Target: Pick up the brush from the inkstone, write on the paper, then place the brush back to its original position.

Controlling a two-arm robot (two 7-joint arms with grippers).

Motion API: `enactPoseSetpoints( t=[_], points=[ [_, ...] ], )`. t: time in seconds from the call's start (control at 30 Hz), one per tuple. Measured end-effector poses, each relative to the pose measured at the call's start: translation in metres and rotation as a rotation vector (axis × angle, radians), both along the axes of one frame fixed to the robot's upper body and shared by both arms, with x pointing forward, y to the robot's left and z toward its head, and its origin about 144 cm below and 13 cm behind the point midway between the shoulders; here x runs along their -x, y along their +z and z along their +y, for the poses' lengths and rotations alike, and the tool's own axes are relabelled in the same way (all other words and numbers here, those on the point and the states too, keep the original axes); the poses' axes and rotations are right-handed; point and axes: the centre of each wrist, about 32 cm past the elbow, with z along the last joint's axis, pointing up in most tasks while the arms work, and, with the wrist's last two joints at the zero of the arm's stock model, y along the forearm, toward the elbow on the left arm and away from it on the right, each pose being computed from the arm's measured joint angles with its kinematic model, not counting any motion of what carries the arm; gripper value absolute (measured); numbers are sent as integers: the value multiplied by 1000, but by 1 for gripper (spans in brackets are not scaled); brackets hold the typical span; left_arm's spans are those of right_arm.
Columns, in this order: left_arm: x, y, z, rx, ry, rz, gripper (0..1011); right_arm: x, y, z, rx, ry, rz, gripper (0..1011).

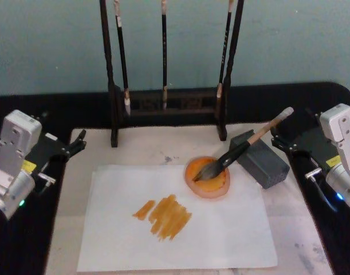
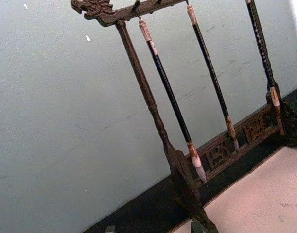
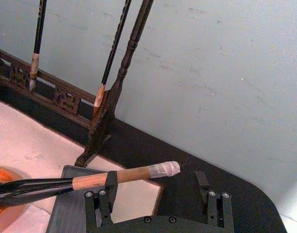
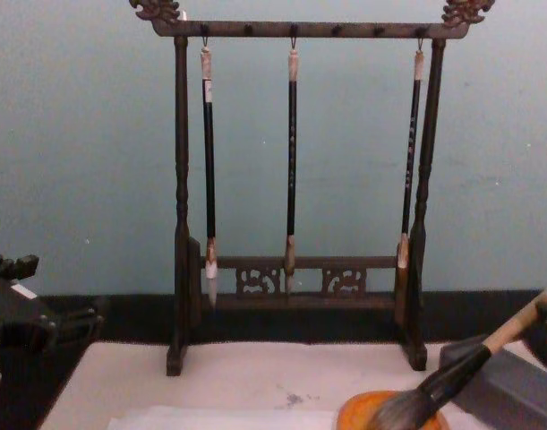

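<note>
The brush (image 1: 238,152) lies with its pale handle propped on the grey inkstone (image 1: 266,166) and its bristles in a shallow orange dish (image 1: 212,186). The paper (image 1: 220,240) lies on the mat and carries several orange strokes (image 1: 163,215). My right gripper (image 1: 279,139) hovers just right of the brush's white-wrapped top. In the right wrist view this gripper (image 3: 158,199) is open, the brush (image 3: 95,180) lying just beyond one finger (image 3: 102,204) over the inkstone (image 3: 65,213). My left gripper (image 1: 77,143) is open at the mat's left edge, holding nothing.
A dark wooden rack (image 1: 163,109) with three thin hanging brushes stands at the back of the pinkish mat (image 1: 152,149). The chest view shows the rack (image 4: 291,287) close behind the dish (image 4: 363,412). Black table surface borders the mat on both sides.
</note>
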Motion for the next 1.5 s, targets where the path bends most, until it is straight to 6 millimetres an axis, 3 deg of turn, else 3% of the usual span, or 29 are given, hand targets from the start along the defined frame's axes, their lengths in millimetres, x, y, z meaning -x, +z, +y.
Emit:
enactPoseSetpoints(
  t=[1.4, 1.5],
  points=[
    [0, 0, 0, 0, 0, 0, 1010, 0, 0, 0, 0, 0, 0, 1000],
    [0, 0, 0, 0, 0, 0, 1010, 1, 8, -3, -59, 21, 8, 1000]
  ],
)
